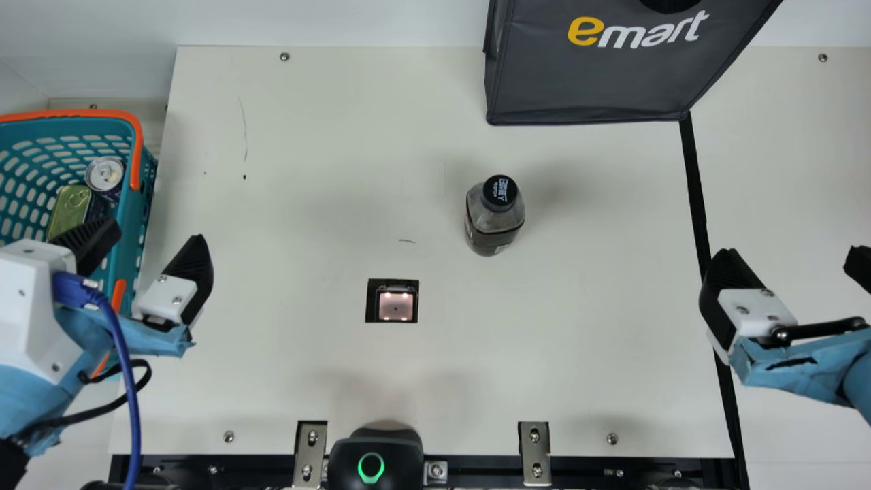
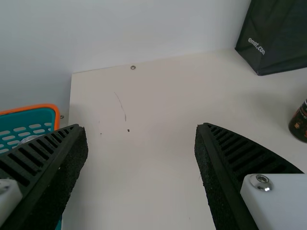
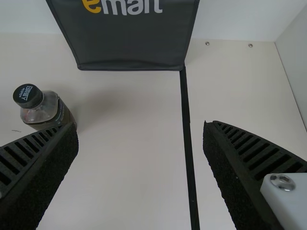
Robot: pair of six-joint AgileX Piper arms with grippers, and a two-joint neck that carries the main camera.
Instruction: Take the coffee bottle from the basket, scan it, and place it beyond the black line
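The coffee bottle [image 1: 491, 224], dark with a black cap, stands upright on the table, right of the scanner window [image 1: 396, 305] and left of the black line [image 1: 695, 190]. My left gripper [image 1: 151, 246] is open over the right side of the teal basket [image 1: 129, 224]. At the right, my right gripper [image 1: 793, 262] is open above the black line. The left wrist view has my left gripper [image 2: 141, 129] with a wide gap and the bottle [image 2: 300, 123] at the edge. In the right wrist view my right gripper [image 3: 141, 125] holds nothing; the bottle [image 3: 45, 108] is behind one finger.
Inside the basket lie a silver-topped can [image 1: 105, 174] and a gold-lidded tin [image 1: 70, 207]. A dark grey shopping bag [image 1: 599, 82] stands at the table's back, by the black line's far end. A black device with a green ring [image 1: 371, 463] sits at the front edge.
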